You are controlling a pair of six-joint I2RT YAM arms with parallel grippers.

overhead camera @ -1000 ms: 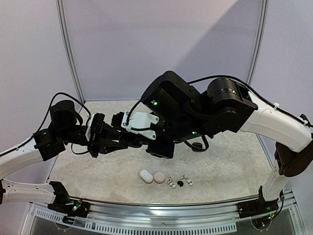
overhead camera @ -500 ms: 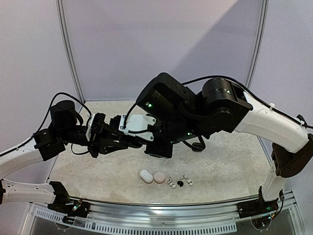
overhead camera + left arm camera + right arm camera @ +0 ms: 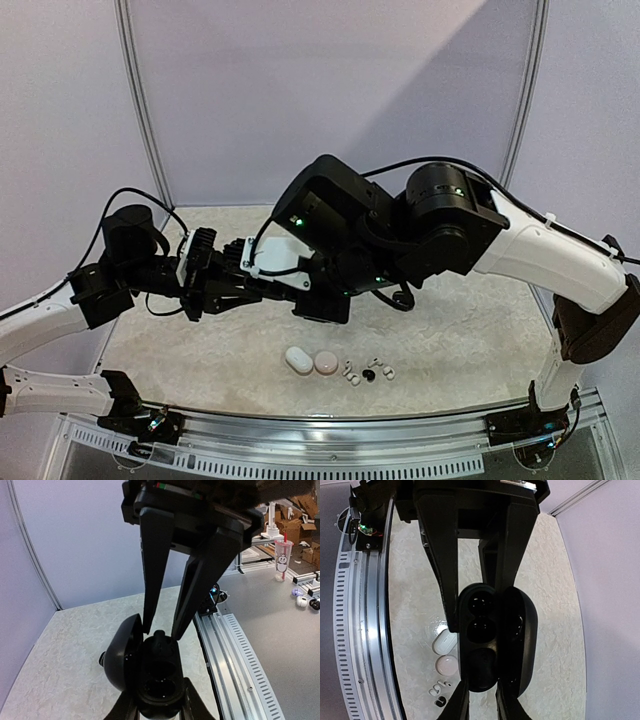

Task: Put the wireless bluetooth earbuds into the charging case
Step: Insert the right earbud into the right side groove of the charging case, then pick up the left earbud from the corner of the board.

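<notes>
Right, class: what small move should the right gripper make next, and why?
Probably lift the right gripper straight off the black charging case: its jaws stand apart around a black earbud that seems seated, while the left gripper holds the case.

1. The left gripper (image 3: pixel 160 707) and the right gripper (image 3: pixel 161 629) meet in the air over the middle of the table (image 3: pixel 480 330); their arms block the way there.
2. The open black case (image 3: pixel 157 680) sits right under the right gripper's tips; its lid (image 3: pixel 122 655) stands up on one side.
3. A white case (image 3: pixel 298 360), a pink case (image 3: pixel 326 362) and tiny earbuds (image 3: pixel 367 373) lie close together near the front rail (image 3: pixel 350 425); the gaps between them are small.
4. The table's right part is bare; walls (image 3: pixel 330 100) close the back.
</notes>
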